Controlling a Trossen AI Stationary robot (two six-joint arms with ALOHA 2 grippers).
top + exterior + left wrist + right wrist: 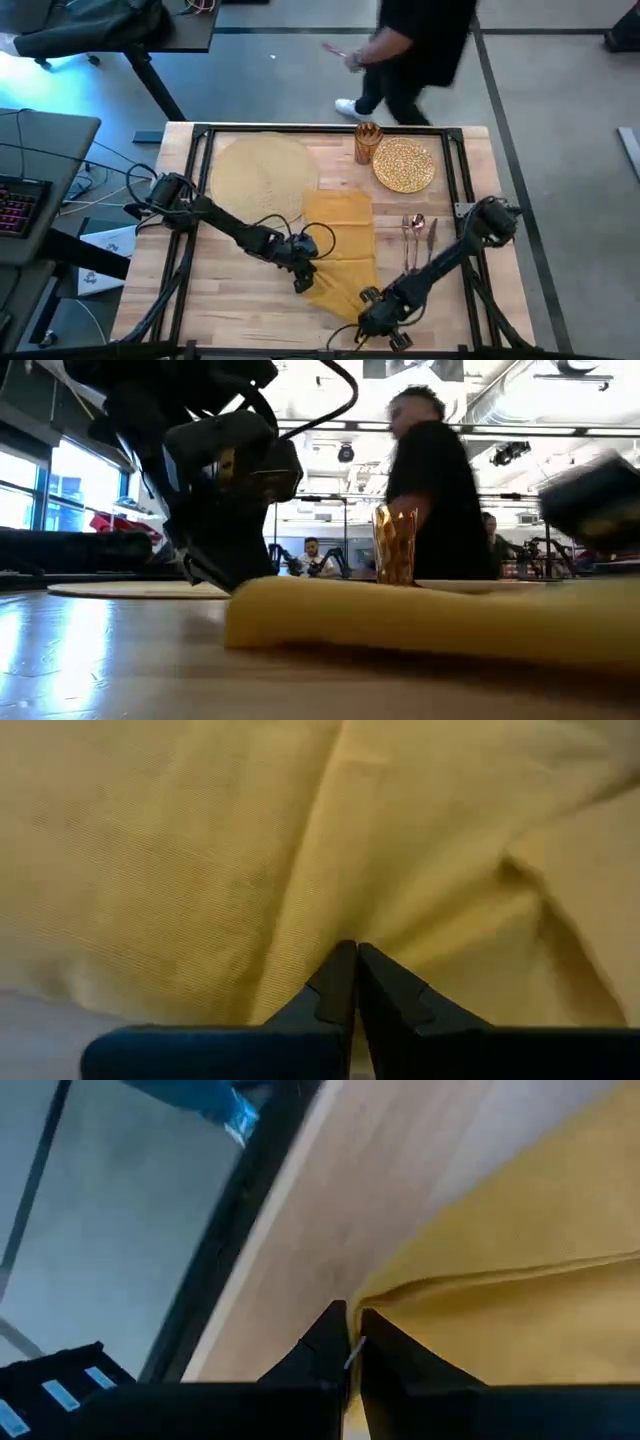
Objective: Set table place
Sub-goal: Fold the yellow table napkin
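Two dark robot arms reach low over the mustard-yellow cloth napkin point(342, 250) lying rumpled across the middle of the light butcher-block wooden table point(240, 300). The left gripper point(303, 281) sits at the napkin's near left edge, its fingertips point(340, 965) pressed together against the cloth; whether a fold is pinched between them cannot be told. The right gripper point(362, 327) is down at the napkin's near right corner, beside the table's black-framed near edge, its fingers point(330, 1330) clenched with the cloth's edge right at the tips and a sliver of pale fabric showing in the slit.

The large round tan woven placemat point(262, 175) lies flat at the far left of the table, its right edge just touching the napkin's far corner. A shiny gold patterned plate point(404, 163) rests at the far right, with a faceted gold tumbler point(366, 143) standing just to its left. Silver cutlery point(416, 238) lies to the right of the napkin. A person in dark clothing point(415, 50) passes behind the far edge of the table.
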